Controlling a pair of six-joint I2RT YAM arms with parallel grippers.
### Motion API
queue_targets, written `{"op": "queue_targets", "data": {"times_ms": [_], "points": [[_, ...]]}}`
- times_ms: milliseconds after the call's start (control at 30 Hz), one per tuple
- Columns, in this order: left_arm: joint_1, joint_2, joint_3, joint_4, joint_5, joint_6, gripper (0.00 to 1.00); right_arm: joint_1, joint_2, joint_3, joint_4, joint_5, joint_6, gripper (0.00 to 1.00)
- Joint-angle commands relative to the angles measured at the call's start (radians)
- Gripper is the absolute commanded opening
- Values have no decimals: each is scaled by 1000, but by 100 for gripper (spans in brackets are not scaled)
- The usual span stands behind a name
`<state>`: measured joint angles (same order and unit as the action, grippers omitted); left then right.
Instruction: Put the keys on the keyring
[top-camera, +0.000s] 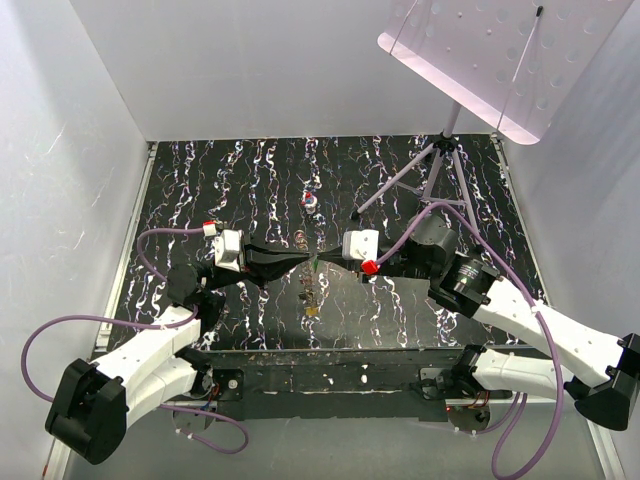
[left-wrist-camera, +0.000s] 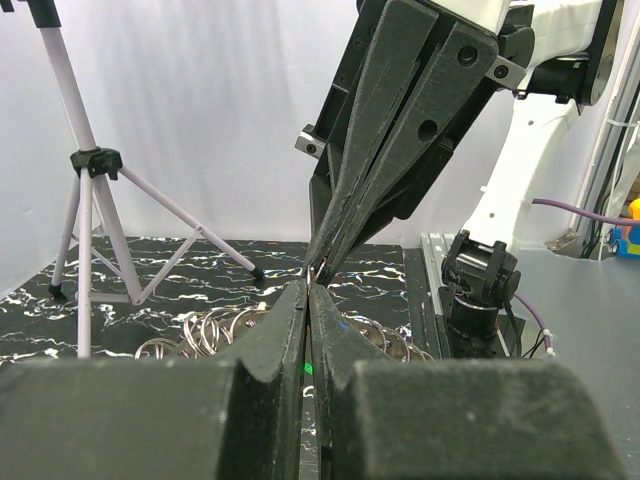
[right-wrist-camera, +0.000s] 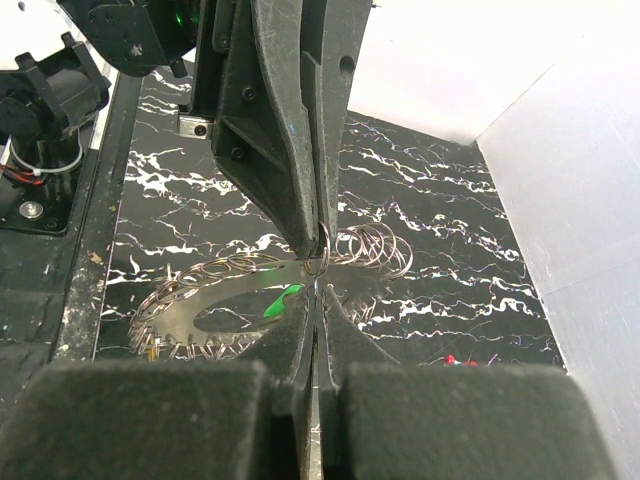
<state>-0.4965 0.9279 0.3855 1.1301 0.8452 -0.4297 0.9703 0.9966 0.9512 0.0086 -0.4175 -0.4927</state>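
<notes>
Keyring (right-wrist-camera: 175, 305) is pinched at its rim by clamped left fingers (right-wrist-camera: 280, 150), likely to steady it for threading; clamped right fingers (right-wrist-camera: 285, 350) meet them tip to tip, but cannot tell what the right ones pinch; green key (right-wrist-camera: 285, 300) is seen just beside right fingertips.

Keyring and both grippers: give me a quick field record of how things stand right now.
keyring: flat grey plate, small wire loops round its rim
left gripper: shut, tip to tip with the right gripper
right gripper: shut, at the keyring's rim
green key: by the centre hole, near both tips
grip: left pinches a wire loop of the keyring's rim, where the tips meet; cannot tell what right pinches
</notes>
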Motion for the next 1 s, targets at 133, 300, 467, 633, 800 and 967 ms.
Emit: {"op": "queue_targets", "data": {"times_ms": [133, 300, 467, 633, 800, 967], "points": [[4, -1, -4, 54, -9, 5, 0, 5, -9, 9, 57, 16, 39, 1], [4, -1, -4, 66, 8, 9, 0, 7, -9, 14, 57, 20, 55, 1], [4, -3, -7, 71, 20, 23, 0, 7, -13, 20, 50, 14, 75, 1], [4, -1, -7, 73, 31, 34, 0, 7, -19, 24, 50, -1, 91, 1], [4, 0, -8, 76, 34, 42, 0, 7, -26, 24, 47, -10, 95, 1], [3, -6, -13, 73, 32, 57, 0, 7, -29, 26, 36, -10, 97, 1]]}}
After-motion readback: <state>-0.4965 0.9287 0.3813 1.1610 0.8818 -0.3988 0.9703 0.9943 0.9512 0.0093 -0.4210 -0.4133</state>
